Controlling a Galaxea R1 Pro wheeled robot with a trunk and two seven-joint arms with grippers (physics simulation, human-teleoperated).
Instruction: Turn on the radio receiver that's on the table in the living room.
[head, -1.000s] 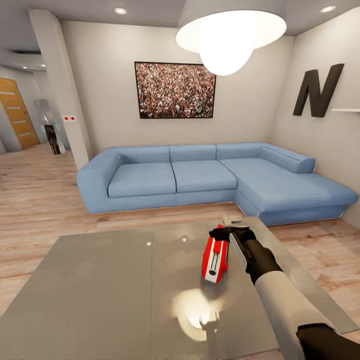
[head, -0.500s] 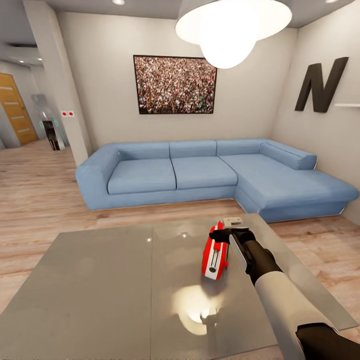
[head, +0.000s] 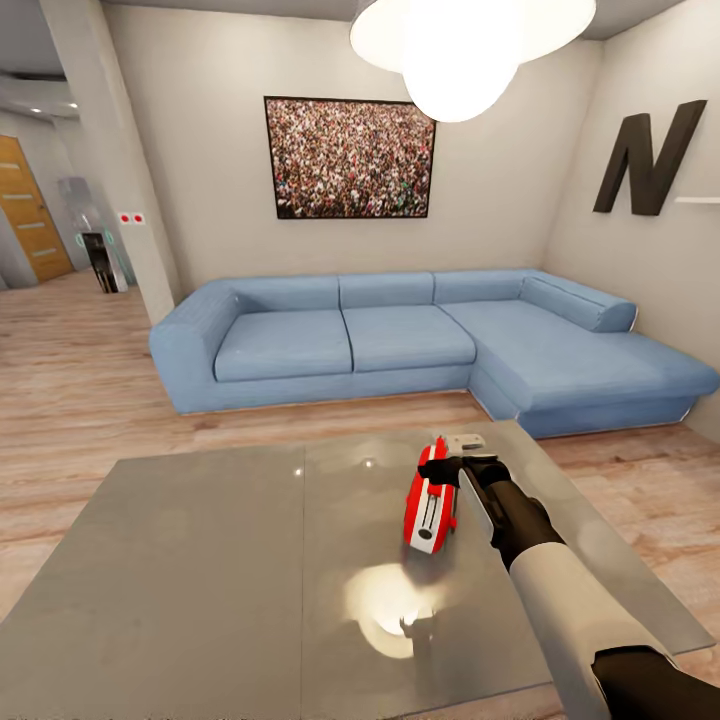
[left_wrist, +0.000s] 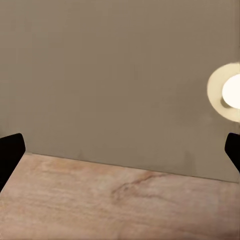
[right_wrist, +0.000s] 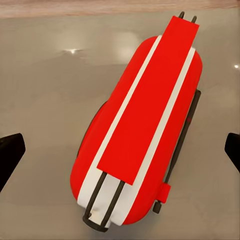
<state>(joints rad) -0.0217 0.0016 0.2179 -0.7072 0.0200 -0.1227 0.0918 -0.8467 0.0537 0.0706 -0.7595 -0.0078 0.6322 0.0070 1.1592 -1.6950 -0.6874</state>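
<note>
Two arms, one task item, logged near to far.

Item 1: my right arm, white sleeve and black wrist, runs from the near right corner out over the table (head: 200, 560). My right gripper (head: 447, 468) hangs just above the far end of the radio receiver (head: 430, 507); in the right wrist view its fingertips (right_wrist: 10, 152) stand wide apart at both edges of the picture, closed on nothing.

Item 2: my left gripper (left_wrist: 120, 150), fingers likewise spread and empty, looks down at the near edge of the grey top and the wood floor (left_wrist: 100, 210) beside it.

Item 3: radio receiver, red with white side bands, standing on the right half of the glossy top, thin handle (right_wrist: 102, 200) uppermost. The dial is not visible from these angles.

Item 4: small pale flat piece seen just beyond the radio; it is part of my right gripper.

Item 5: blue sofa (head: 400, 340), crowd picture (head: 349, 157), black "N" (head: 648, 155) and pendant lamp (head: 470, 45), far side.

Change noted: over the last second the whole head view has tilted slightly downward; the right gripper now sits slightly nearer the radio's middle. I judge the hand is poised, the switch not yet pressed.
</note>
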